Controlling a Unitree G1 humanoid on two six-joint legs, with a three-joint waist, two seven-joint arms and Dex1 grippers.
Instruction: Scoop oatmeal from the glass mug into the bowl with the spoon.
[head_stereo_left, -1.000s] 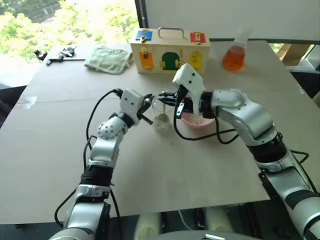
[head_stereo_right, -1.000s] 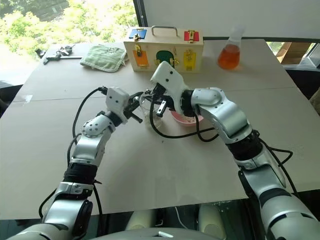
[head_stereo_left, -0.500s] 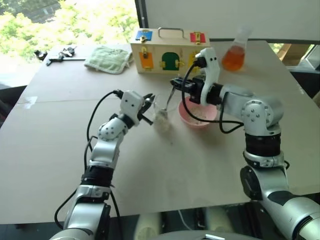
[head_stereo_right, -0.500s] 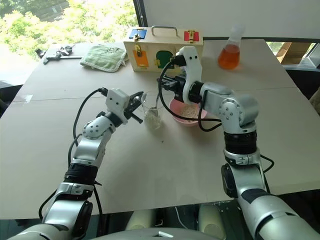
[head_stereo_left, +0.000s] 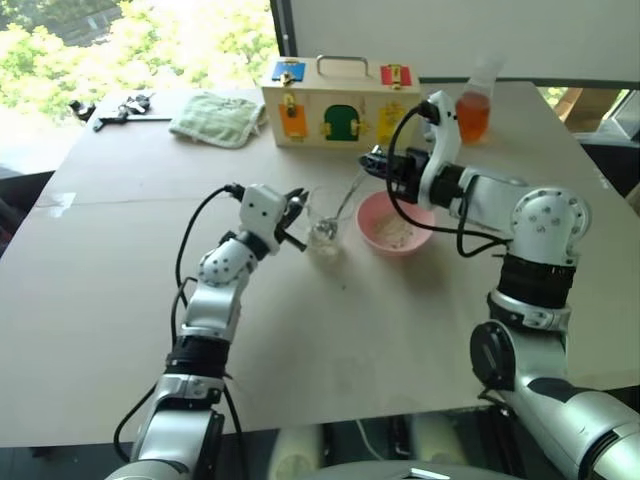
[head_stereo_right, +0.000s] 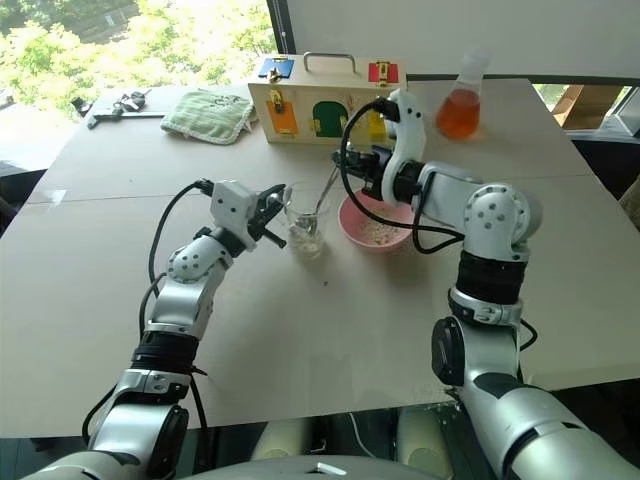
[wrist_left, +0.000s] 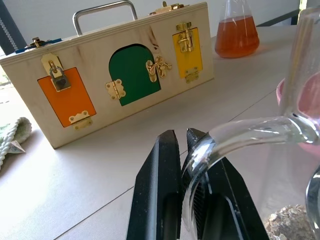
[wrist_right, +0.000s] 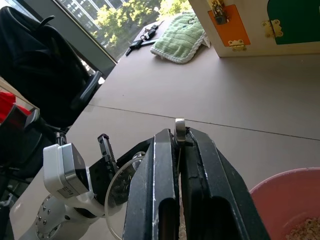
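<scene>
The glass mug (head_stereo_left: 322, 222) stands on the table with oatmeal (wrist_left: 287, 225) at its bottom. My left gripper (head_stereo_left: 296, 207) is shut on the mug's curved handle (wrist_left: 235, 137). Right of the mug sits the pink bowl (head_stereo_left: 393, 222), holding a thin layer of oatmeal (head_stereo_right: 376, 231). Behind the bowl, my right gripper (head_stereo_left: 373, 163) is shut on the top end of the spoon (head_stereo_left: 347, 198). The spoon slants down to the left, and its lower end is inside the mug. The spoon's handle tip (wrist_right: 180, 125) sticks up between the right fingers.
A wooden latch box (head_stereo_left: 340, 105) stands behind the mug and bowl. A flask of orange liquid (head_stereo_left: 472, 108) is at the back right. A green cloth (head_stereo_left: 217, 118) and dark tools (head_stereo_left: 115, 110) lie at the back left.
My right arm swung from over the bowl out to the right and back, rolling its wrist; the spoon now slants into the mug. The left gripper and mug stayed put.
</scene>
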